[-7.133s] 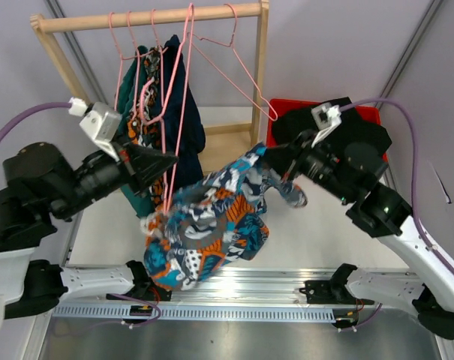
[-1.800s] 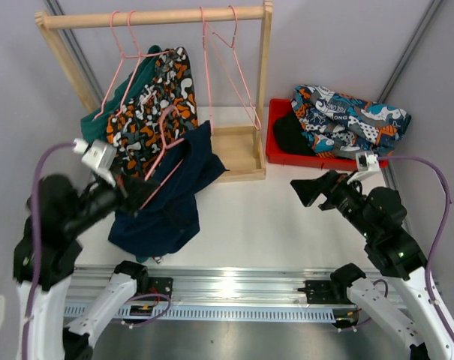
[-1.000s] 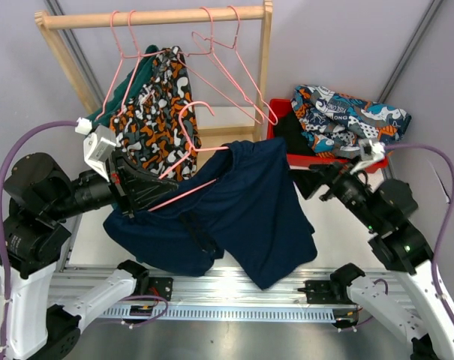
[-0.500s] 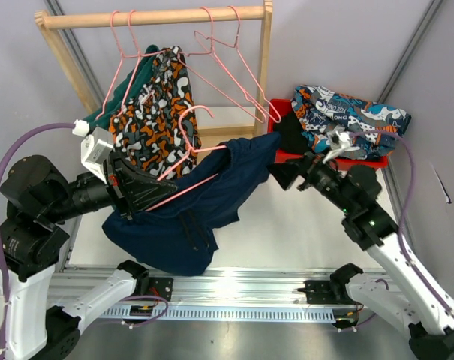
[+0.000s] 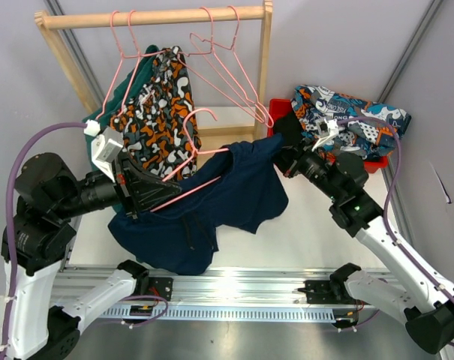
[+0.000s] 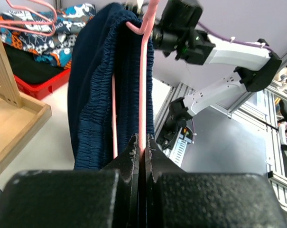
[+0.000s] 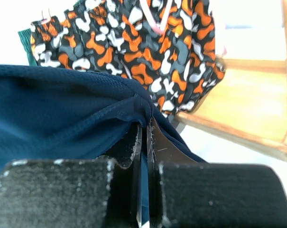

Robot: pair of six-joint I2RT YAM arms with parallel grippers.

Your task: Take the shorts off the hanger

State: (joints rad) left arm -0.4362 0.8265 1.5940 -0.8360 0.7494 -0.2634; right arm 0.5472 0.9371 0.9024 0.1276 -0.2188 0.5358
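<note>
The navy shorts (image 5: pixel 211 199) hang over a pink hanger (image 5: pixel 189 161) held above the table. My left gripper (image 5: pixel 140 196) is shut on the hanger's pink wire (image 6: pixel 144 85). My right gripper (image 5: pixel 284 159) is shut on a fold of the navy shorts (image 7: pixel 62 104) and pulls it to the right. The orange-grey-white camo shorts (image 5: pixel 155 101) and the teal-green shorts (image 5: pixel 130 82) hang on the wooden rack (image 5: pixel 151 16). The blue-orange-white patterned shorts (image 5: pixel 347 116) and the black shorts (image 5: pixel 288 129) lie in the red bin (image 5: pixel 373 165).
Two empty pink hangers (image 5: pixel 227 56) hang at the rack's right end. The rack's wooden base tray (image 5: pixel 234 146) stands between the arms. Aluminium rails (image 5: pixel 234 289) run along the near edge.
My right gripper has moved lower. My left gripper holds the hanger in nearly the same place.
</note>
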